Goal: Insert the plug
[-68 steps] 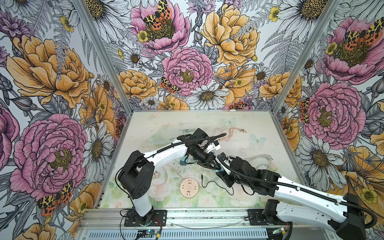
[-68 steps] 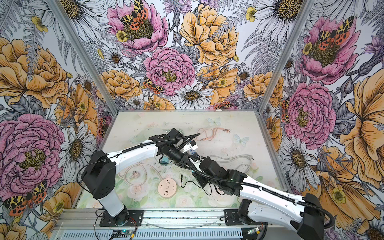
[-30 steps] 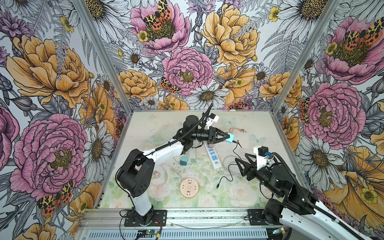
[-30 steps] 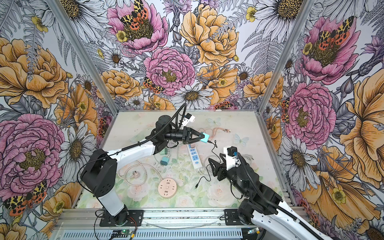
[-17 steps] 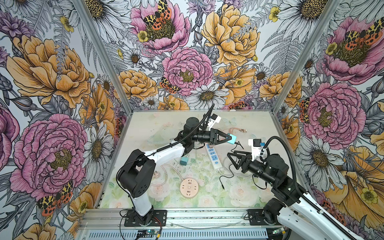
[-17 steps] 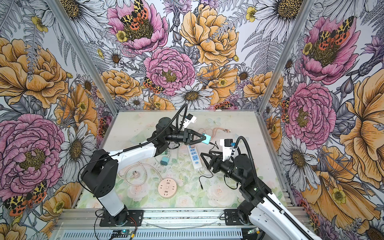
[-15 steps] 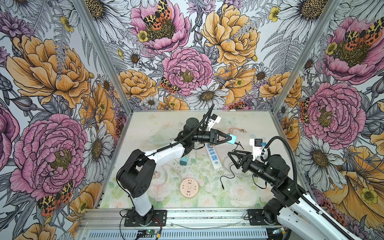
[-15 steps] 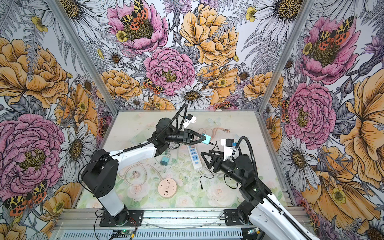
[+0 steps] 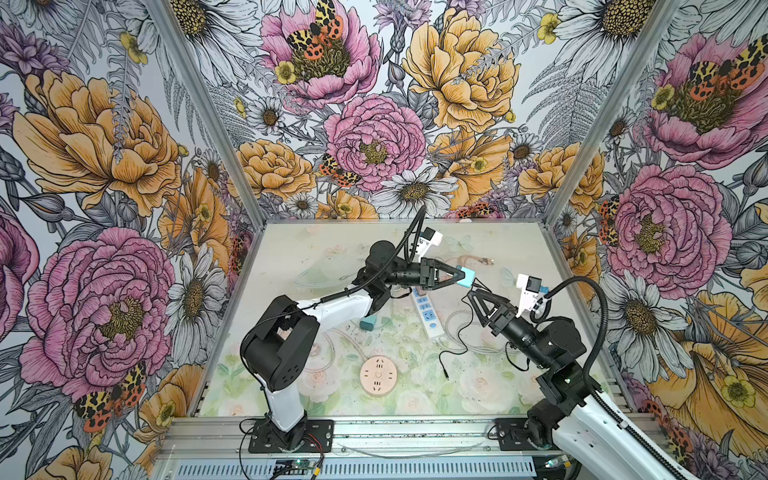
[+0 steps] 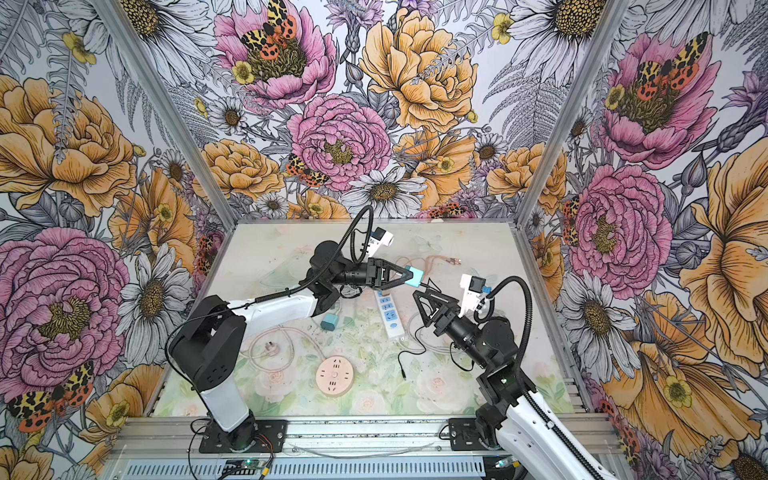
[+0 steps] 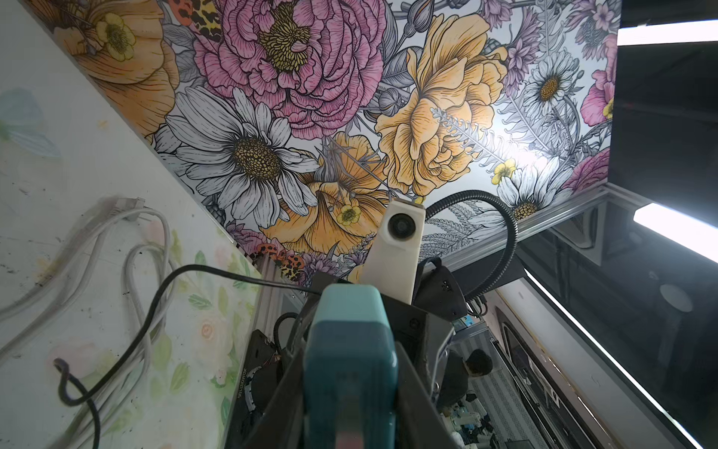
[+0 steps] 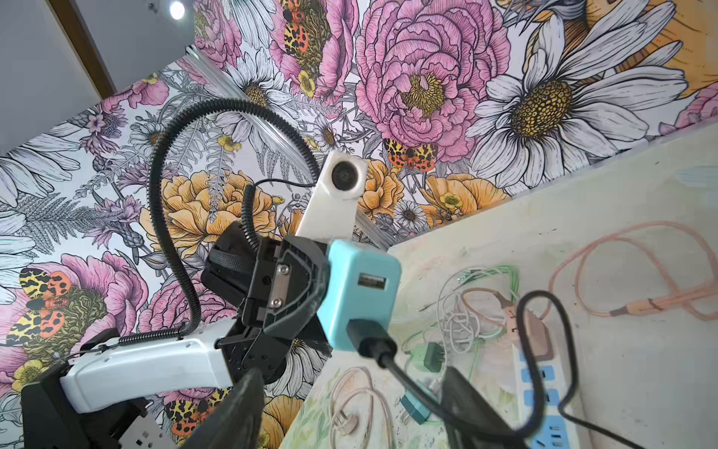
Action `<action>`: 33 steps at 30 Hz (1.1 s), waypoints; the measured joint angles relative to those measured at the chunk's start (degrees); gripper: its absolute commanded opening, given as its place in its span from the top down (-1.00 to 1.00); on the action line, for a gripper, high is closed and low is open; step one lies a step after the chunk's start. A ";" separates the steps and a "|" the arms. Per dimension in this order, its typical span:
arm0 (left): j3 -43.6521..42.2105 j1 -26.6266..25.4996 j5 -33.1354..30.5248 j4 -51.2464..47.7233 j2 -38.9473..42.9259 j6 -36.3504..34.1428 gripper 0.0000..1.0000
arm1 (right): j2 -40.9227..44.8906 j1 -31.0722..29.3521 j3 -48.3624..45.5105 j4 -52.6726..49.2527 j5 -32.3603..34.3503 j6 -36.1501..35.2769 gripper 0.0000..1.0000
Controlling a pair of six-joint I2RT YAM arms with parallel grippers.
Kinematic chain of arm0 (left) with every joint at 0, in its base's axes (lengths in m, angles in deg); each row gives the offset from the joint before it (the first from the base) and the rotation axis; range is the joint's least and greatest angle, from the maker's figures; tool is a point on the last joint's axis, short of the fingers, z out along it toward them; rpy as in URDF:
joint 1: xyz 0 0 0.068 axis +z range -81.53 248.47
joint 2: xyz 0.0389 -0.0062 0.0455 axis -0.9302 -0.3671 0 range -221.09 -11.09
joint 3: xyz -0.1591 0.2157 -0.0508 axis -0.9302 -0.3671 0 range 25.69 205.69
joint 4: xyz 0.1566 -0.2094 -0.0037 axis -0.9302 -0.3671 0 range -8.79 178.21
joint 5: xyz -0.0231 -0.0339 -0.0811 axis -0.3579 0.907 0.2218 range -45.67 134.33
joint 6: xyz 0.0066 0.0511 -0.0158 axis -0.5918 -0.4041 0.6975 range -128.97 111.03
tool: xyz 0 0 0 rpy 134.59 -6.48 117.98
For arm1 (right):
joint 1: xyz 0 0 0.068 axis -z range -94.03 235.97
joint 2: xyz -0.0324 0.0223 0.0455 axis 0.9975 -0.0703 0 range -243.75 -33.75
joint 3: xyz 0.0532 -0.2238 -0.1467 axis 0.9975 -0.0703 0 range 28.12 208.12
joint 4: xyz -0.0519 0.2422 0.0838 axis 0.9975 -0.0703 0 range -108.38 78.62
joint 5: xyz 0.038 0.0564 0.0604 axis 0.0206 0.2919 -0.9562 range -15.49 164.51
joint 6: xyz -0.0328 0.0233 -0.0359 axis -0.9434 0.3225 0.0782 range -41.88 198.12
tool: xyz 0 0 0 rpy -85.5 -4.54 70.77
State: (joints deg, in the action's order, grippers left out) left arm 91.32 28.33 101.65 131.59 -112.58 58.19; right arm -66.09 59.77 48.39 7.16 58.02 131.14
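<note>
The left end effector (image 9: 457,276) is clenching the teal charger (image 9: 467,277) aloft, with the black plug (image 12: 367,339) seemingly sitting home; the right end effector (image 9: 478,296) is hanging released at its five o'clock, so little is remaining

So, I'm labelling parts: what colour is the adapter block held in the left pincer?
The adapter block is light teal-blue; the right wrist view shows it best.

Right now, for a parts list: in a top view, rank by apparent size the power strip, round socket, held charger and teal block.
Largest: power strip and round socket, close: the strip longer, the socket wider.
Smallest: charger and teal block, alike; the charger is raised nearer the camera, so unranked.
</note>
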 measured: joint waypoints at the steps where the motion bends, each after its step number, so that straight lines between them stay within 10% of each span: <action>1: 0.04 -0.42 0.00 -0.68 0.00 -0.46 0.81 | -0.61 0.26 0.00 1.18 -0.37 0.15 -0.39; 10: 0.50 -1.64 0.66 -2.47 0.00 -2.23 0.81 | -4.11 2.16 -0.68 8.22 -3.21 2.62 0.07; 33: 1.27 -1.57 4.61 -2.16 0.02 -4.76 0.83 | -3.72 3.78 -1.46 9.07 -9.16 4.24 0.36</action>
State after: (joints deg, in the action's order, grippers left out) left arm 92.59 26.75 106.26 129.42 -112.56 53.42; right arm -69.81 63.56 46.93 16.23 48.86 135.38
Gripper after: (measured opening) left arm 0.299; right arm 0.328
